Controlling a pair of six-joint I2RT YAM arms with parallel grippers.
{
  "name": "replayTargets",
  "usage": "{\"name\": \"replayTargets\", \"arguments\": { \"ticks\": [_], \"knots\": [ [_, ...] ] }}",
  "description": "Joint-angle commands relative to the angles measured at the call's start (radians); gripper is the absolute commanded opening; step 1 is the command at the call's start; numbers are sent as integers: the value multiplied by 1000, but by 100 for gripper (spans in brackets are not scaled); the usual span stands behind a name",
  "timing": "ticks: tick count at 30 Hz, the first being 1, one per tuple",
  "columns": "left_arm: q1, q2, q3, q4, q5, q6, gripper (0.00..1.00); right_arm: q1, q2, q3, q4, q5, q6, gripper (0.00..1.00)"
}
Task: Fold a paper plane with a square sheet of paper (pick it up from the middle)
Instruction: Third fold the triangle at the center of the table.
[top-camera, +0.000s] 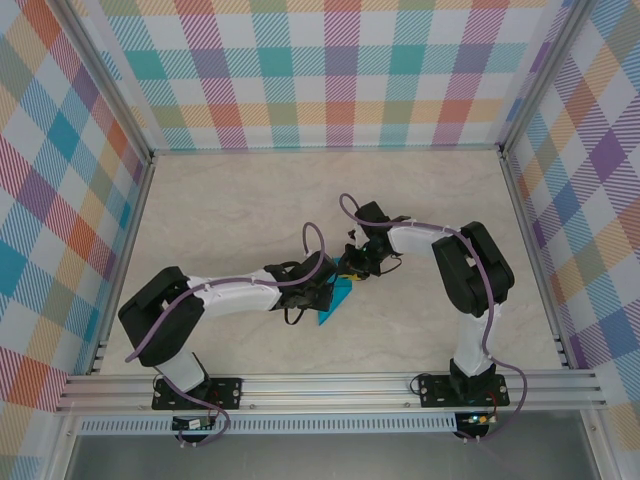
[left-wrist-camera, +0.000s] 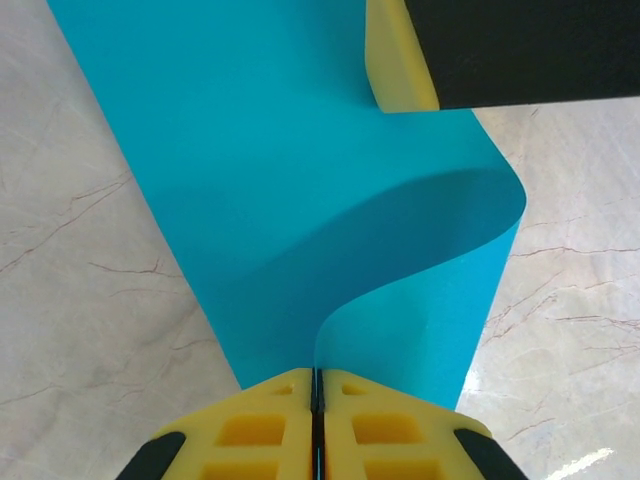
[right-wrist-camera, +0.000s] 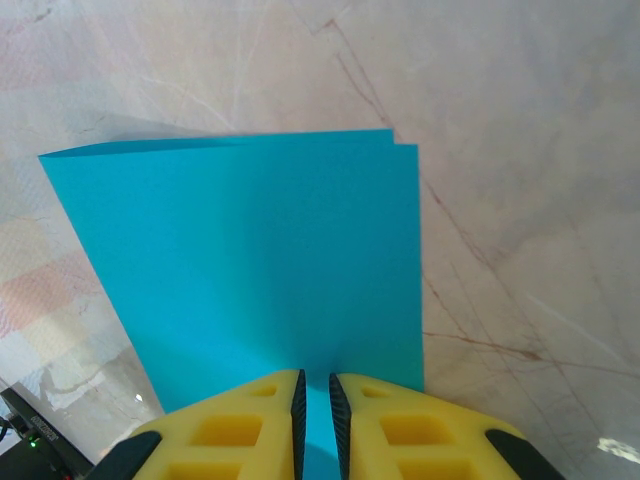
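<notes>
I see the square sheet of paper (top-camera: 335, 300) just below centre in the overhead view, doubled over and bowed above the table (top-camera: 230, 210). My left gripper (left-wrist-camera: 317, 380) is clenched on one edge, and my right gripper (right-wrist-camera: 315, 388) is part open around the opposite edge.

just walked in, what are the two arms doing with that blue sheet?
Both arms meet over the middle of the table, working the teal sheet of paper between them. The left tool is shut on one edge, and the sheet bows up in a curve ahead of it. The right tool is part open at the far side, where the sheet is doubled into two layers with slightly offset edges. No plane shape yet; it looks mid-fold.
</notes>
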Motion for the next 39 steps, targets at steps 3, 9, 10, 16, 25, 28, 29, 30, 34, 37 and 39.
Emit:
{"name": "replayTargets", "arguments": {
  "ticks": [3, 9, 10, 16, 25, 28, 29, 30, 34, 37, 39],
  "knots": [
    [14, 36, 21, -48, -18, 0, 9, 10, 55, -18, -42, 70, -1, 19],
    [14, 43, 10, -39, -26, -17, 9, 10, 56, -18, -43, 71, -1, 19],
    [15, 43, 11, -38, -29, -18, 9, 9, 56, -18, -43, 71, -1, 19],
    [15, 47, 20, -28, -26, 0, 9, 9, 57, -21, -43, 70, 1, 20],
    [15, 22, -10, 33, -7, 0, 10, 9, 63, -22, -41, 68, 4, 20],
    [15, 18, -8, 29, -12, 4, 10, 9, 64, -22, -41, 69, 5, 20],
    [15, 22, -7, 29, -10, 7, 10, 10, 64, -22, -40, 68, 5, 20],
    [16, 28, -7, 26, -8, 8, 10, 11, 64, -22, -41, 69, 5, 20],
    [15, 56, -12, 24, -8, -2, 10, 10, 64, -22, -40, 71, 7, 20],
    [16, 72, -19, 14, -17, -16, 10, 11, 64, -22, -41, 71, 6, 20],
    [15, 79, -22, 11, -23, -24, 10, 12, 66, -21, -43, 71, 6, 20]
  ]
}}
